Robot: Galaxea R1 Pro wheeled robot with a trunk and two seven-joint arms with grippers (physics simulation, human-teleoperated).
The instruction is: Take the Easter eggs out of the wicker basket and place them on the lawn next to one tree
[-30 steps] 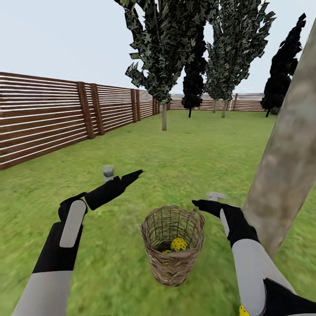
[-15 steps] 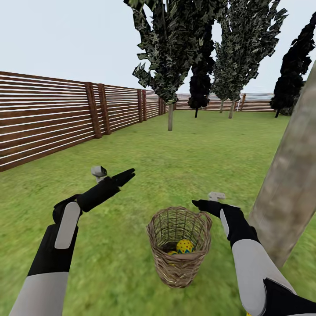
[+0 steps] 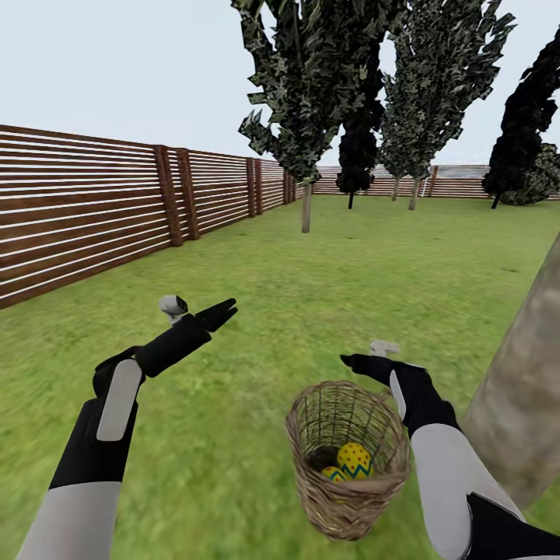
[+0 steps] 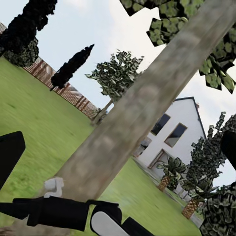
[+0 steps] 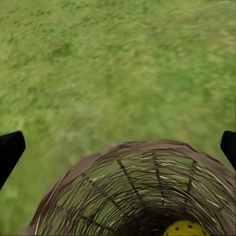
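The basket (image 3: 348,472) stands upright on the lawn (image 3: 327,295), low in the head view and just right of centre. Two eggs (image 3: 354,459) lie at its bottom, one yellow with red dots and, touching it, a second one showing a blue-green zigzag band; a dark patch beside them may hide more, but the weave makes that hard to tell. In the right wrist view the basket's rim (image 5: 142,147) arcs across the grass and one dotted yellow egg (image 5: 186,229) peeks out from deep inside.

The right gripper (image 3: 359,362) hovers above the basket's far rim, not touching it. Its jaws are spread wide and empty: the two black fingertips (image 5: 10,150) sit at opposite edges of the right wrist view with grass between them.

The left gripper (image 3: 220,313) is held out over bare grass, well apart from the basket, jaws likewise spread and empty.

The thick trunk (image 3: 525,404) rises from the lawn just to the right of the basket and the right arm. A slatted fence (image 3: 85,210) runs along the left, with thinner trees (image 3: 307,117) farther back. The left wrist view shows the trunk (image 4: 132,123) and a white house (image 4: 172,137) behind it.
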